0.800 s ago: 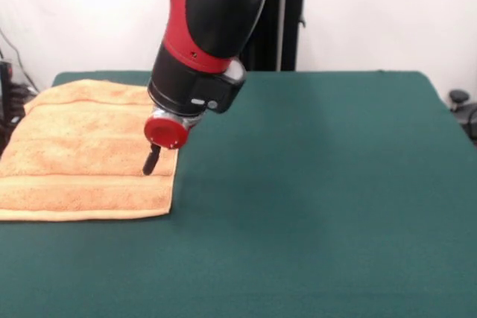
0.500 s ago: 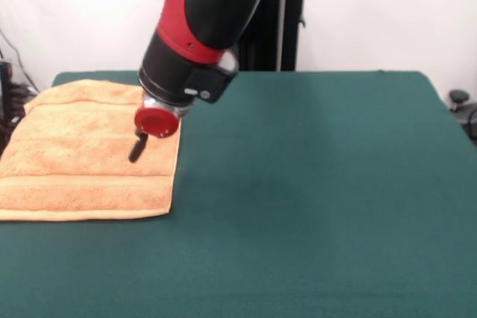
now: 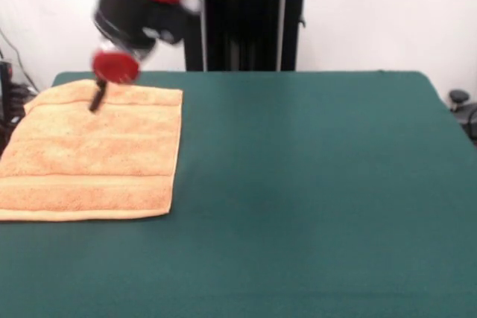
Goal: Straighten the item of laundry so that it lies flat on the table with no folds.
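Note:
The item of laundry (image 3: 93,156), a light orange-tan fluffy towel with a woven band near its front hem, lies spread on the left part of the dark green table (image 3: 313,184). Its outline looks roughly square and its surface looks flat. My gripper (image 3: 95,100) hangs over the towel's far edge, raised above the cloth, with nothing in it. It shows as one thin dark tip below the red wrist disc.
The towel's left side reaches the table's left edge. Dark equipment (image 3: 6,98) stands just beyond that edge. A black wheeled object (image 3: 460,102) sits off the table's right side.
The arm has swung up and away toward the far left, from over the towel's right hem to above its far edge. The towel has not moved.

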Robot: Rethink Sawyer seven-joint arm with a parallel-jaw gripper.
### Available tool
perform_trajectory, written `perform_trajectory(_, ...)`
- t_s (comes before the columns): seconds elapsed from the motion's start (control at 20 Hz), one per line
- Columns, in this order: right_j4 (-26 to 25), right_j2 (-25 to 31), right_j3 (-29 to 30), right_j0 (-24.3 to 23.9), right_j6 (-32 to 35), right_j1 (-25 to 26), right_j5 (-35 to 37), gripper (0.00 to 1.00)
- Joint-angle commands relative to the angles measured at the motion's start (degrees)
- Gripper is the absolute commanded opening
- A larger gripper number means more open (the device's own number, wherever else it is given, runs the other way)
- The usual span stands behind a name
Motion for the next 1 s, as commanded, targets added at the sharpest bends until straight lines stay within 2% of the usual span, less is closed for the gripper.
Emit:
perform_trajectory(0.05,-9.24,8.47,2.69,-7.1,-16.66,-15.67,9.11,1.0)
perform_trajectory(0.2,-14.41,12.54,6.68,-12.75,-23.44,-22.02,6.83,1.0)
perform_trajectory(0.45,-23.65,20.43,13.32,-22.89,-29.4,-28.04,-3.1,1.0)
perform_trajectory(0.7,-30.07,25.44,15.14,-27.39,-26.26,-29.31,-6.77,1.0)
perform_trajectory(1.0,-34.32,29.08,15.68,-30.23,-20.21,-28.26,-7.01,1.0)
